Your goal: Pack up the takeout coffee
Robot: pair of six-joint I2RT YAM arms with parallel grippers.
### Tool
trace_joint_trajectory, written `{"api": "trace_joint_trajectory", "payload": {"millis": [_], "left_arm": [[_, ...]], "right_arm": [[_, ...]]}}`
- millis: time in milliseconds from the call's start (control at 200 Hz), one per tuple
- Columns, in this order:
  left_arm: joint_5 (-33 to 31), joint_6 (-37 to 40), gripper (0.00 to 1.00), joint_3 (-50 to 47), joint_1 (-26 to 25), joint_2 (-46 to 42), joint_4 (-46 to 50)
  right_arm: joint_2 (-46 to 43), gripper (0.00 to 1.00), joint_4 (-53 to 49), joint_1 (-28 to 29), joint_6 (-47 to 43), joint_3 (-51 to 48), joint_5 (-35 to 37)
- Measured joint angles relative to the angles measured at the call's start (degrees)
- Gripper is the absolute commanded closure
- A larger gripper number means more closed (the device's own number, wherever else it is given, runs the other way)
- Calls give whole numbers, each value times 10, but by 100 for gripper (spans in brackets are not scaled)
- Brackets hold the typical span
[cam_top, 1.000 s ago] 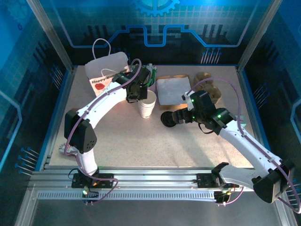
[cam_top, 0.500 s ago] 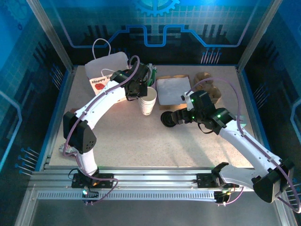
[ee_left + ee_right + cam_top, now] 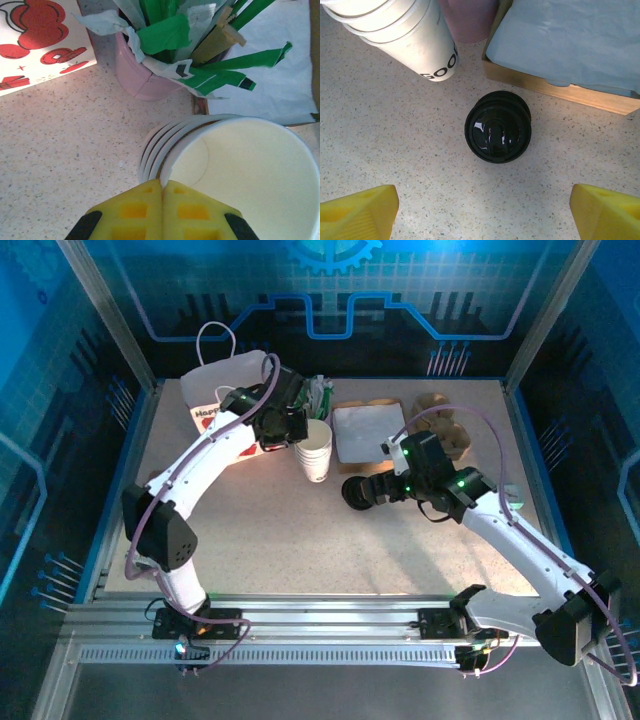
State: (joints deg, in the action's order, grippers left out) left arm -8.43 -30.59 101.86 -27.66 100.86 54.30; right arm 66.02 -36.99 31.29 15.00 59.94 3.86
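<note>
Left claw (image 3: pixel 162 187) was clenched on the rim of the top white cup (image 3: pixel 250 170), nested in the stack (image 3: pixel 149 150) beside the pink cup (image 3: pixel 135 75); right claw (image 3: pixel 481 206) hung spread above the black lid (image 3: pixel 497 126) on the table (image 3: pixel 395 150).

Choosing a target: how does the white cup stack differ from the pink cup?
The white cup stack is nested and empty inside; the pink cup is single, stuffed with green-white sticks. The left tool is shut on the stack's rim, not the pink cup. Both are mouth-up, but only the pink cup stands on the table.
</note>
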Motion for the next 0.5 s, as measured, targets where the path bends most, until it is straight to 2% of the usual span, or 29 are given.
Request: {"api": "trace_joint_trajectory", "payload": {"millis": [265, 500], "left_arm": [[19, -11, 100, -15, 9, -20, -7], [36, -20, 100, -19, 9, -21, -14]], "right_arm": [[3, 12, 36, -3, 26, -2, -51], [22, 13, 202, -23, 165, -73, -167]]}}
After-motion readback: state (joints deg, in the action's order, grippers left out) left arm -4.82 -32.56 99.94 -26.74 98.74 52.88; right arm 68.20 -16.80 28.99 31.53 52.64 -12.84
